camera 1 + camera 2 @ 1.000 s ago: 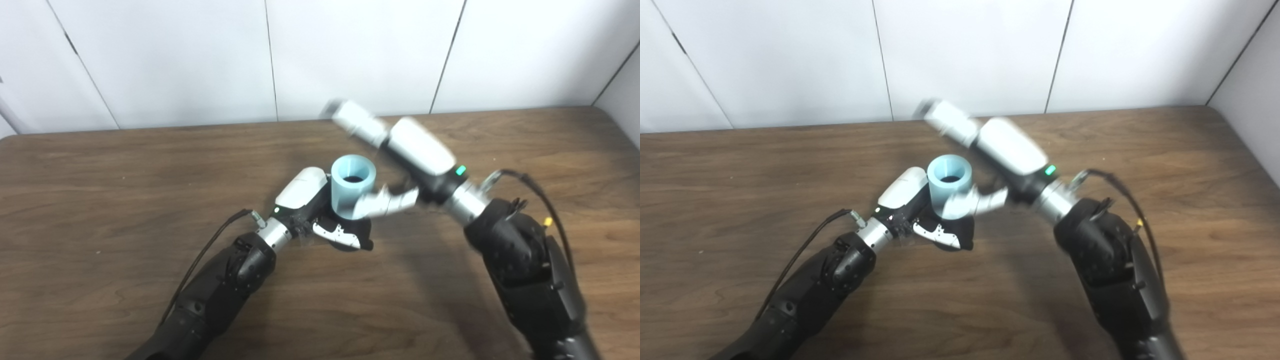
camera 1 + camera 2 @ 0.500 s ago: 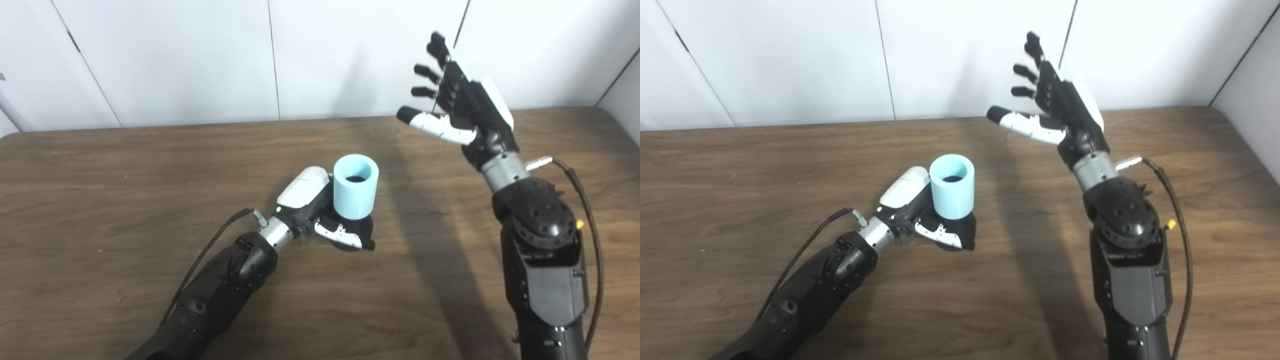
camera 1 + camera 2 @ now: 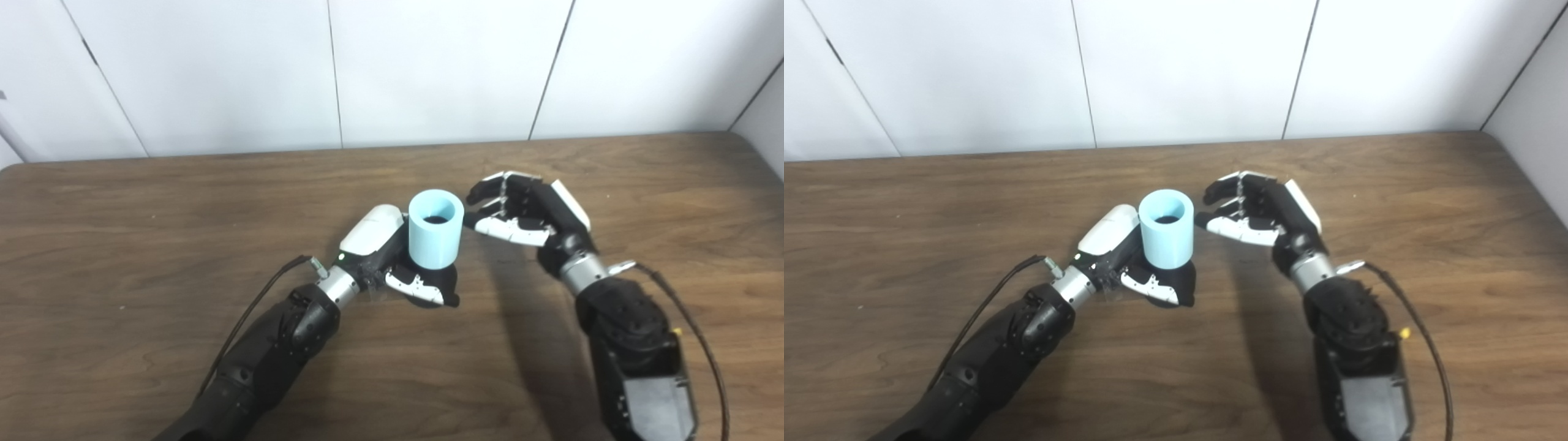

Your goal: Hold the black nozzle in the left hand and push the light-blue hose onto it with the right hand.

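A short light-blue hose [image 3: 435, 236] stands upright mid-table, its open end facing up. It sits on the black nozzle [image 3: 448, 283], of which only the dark base below the hose and a dark spot inside its bore show. My left hand [image 3: 397, 260] is shut around that base from the left, resting low on the table. My right hand [image 3: 525, 211] hovers just right of the hose at its top rim. Its fingers are curled but apart and hold nothing, and the thumb tip nearly touches the hose wall.
The brown wooden table [image 3: 122, 245] carries only the two arms and the hose assembly. A white panelled wall [image 3: 429, 67] runs along the far edge. Thin cables trail from both wrists.
One second ago the right hand was against the hose. It then swung up and away with fingers spread, and has now come back down beside the hose's right. The left hand and hose stayed put.
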